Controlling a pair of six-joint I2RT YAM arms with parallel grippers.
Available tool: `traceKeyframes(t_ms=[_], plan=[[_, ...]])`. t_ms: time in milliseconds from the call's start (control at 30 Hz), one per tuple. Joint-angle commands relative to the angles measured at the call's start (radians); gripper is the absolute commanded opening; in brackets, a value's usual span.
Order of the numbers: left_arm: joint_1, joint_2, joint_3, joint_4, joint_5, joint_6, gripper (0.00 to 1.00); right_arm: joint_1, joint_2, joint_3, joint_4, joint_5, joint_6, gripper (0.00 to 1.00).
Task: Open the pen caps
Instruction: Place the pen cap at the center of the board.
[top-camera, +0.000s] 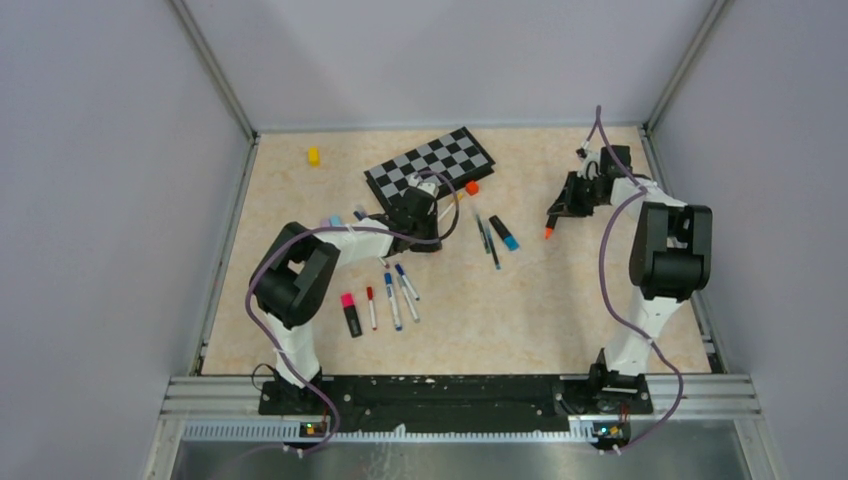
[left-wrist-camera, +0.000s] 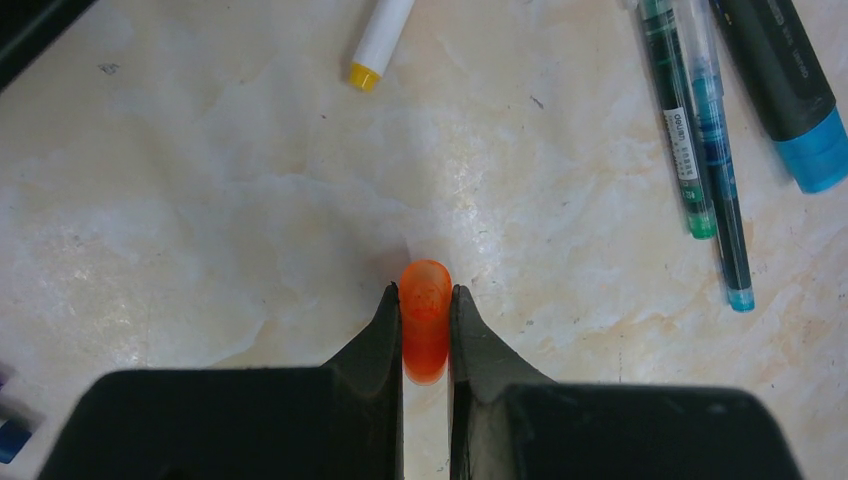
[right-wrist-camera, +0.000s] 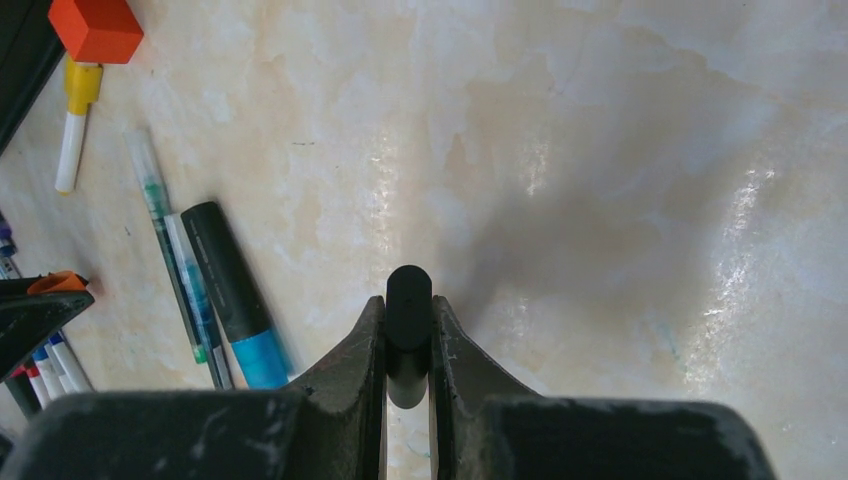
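An orange cap (left-wrist-camera: 425, 325) is clamped in the left gripper (left-wrist-camera: 427, 297) over the table (left-wrist-camera: 200, 220). A black highlighter (right-wrist-camera: 408, 295) is gripped end-on by the right gripper (right-wrist-camera: 408, 310). Between them lie two thin pens (left-wrist-camera: 690, 140) and a blue-capped highlighter (left-wrist-camera: 795, 95). A yellow-tipped marker (left-wrist-camera: 378, 40), orange block (right-wrist-camera: 97, 27) and chessboard (top-camera: 430, 165) lie nearby.
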Motion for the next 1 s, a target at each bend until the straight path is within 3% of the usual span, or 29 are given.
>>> traceKeyframes(t_ms=[0, 367, 967], plan=[[0.009, 0.015, 0.033, 0.003, 0.034, -0.003, 0.08, -0.006, 0.043, 0.083, -0.045, 0.009, -0.029, 0.07], [0.016, 0.021, 0.004, 0.006, 0.103, -0.021, 0.15, -0.007, 0.063, 0.080, -0.047, 0.038, -0.045, 0.11], [0.022, -0.051, -0.023, -0.002, 0.094, -0.015, 0.39, -0.008, 0.059, 0.073, -0.061, 0.053, -0.072, 0.35]])
